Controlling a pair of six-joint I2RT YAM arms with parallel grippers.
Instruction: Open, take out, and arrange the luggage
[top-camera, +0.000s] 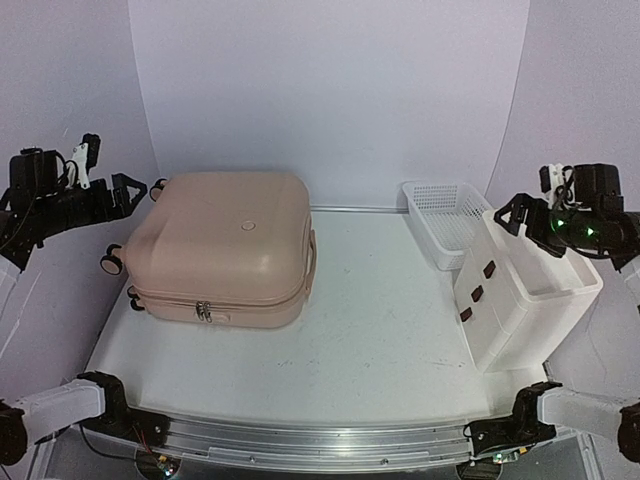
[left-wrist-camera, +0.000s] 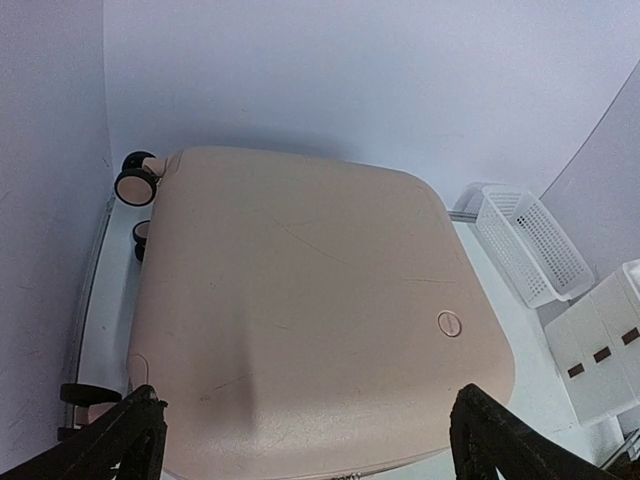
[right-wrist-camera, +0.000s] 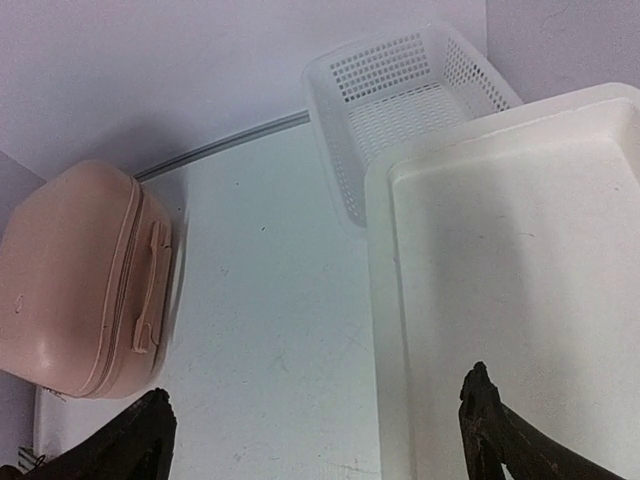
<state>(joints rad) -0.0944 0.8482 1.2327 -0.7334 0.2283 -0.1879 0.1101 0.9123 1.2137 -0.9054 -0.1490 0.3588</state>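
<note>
While the luggage (top-camera: 225, 245) lies flat and zipped shut at the table's (top-camera: 380, 340) far left | left gripper (left-wrist-camera: 305, 430) spread wide, empty, above it | right gripper (right-wrist-camera: 312, 420) spread wide, empty, over the drawer cabinet (top-camera: 530, 300) at right | zipper pulls apparently on the near side

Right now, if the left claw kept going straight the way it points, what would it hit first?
Probably the luggage: its pink top shell fills the view between the open fingers of the left gripper. How far off it is, the picture cannot tell.
</note>
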